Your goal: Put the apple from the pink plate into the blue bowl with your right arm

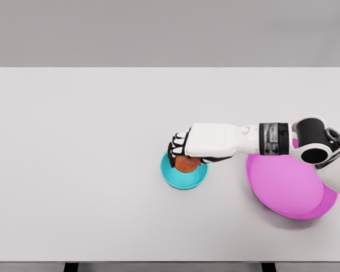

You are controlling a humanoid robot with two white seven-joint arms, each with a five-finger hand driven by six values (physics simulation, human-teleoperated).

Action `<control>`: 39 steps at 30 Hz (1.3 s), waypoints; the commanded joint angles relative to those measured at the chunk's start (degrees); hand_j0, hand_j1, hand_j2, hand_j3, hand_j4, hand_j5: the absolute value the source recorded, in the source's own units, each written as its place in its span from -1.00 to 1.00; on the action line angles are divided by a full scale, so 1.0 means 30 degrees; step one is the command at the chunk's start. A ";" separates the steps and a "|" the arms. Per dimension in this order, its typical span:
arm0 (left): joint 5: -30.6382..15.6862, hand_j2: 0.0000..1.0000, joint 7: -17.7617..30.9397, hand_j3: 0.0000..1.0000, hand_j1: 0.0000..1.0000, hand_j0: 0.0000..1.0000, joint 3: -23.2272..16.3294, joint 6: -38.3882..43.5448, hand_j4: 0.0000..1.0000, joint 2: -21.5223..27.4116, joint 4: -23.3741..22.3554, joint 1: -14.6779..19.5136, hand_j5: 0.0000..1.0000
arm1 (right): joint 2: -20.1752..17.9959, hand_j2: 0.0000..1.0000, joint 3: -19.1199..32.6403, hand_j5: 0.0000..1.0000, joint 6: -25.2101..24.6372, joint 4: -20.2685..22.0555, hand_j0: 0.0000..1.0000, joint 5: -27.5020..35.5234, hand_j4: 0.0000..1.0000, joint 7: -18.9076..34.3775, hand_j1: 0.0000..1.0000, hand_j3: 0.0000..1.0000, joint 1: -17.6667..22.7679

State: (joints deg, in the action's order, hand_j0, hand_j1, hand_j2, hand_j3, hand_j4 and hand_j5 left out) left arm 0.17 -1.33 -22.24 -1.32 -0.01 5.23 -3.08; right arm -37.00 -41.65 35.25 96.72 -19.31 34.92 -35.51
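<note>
Right arm (pixel 272 139) entering from the right edge, stretched nearly level leftward above the bench (pixel 102 170). Black elbow joint (pixel 313 140) near the edge, dark wrist band left of it, then the white forearm. Right hand (pixel 184 148) palm down at the arm's far left end, fingers (pixel 175 148) curled downward around the apple (pixel 187 164).
</note>
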 commanded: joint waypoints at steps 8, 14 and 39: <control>0.0001 1.00 0.0004 1.00 1.00 1.00 0.0000 0.0000 1.00 0.0002 -0.0013 0.0000 1.00 | 0.0000 1.00 -0.0119 1.00 -0.0082 0.0193 1.00 0.0138 1.00 0.0026 1.00 1.00 0.0000; 0.0001 1.00 0.0004 1.00 1.00 1.00 0.0000 0.0000 1.00 0.0002 0.0016 0.0000 1.00 | -0.0410 1.00 0.0670 1.00 -0.0082 0.0514 1.00 0.0167 1.00 0.0026 1.00 1.00 -0.0176; 0.0001 1.00 0.0004 1.00 1.00 1.00 0.0000 0.0000 1.00 0.0002 -0.0013 0.0000 1.00 | -0.2461 1.00 1.1511 1.00 -0.0082 -0.1330 1.00 0.1808 1.00 0.0026 1.00 1.00 0.5654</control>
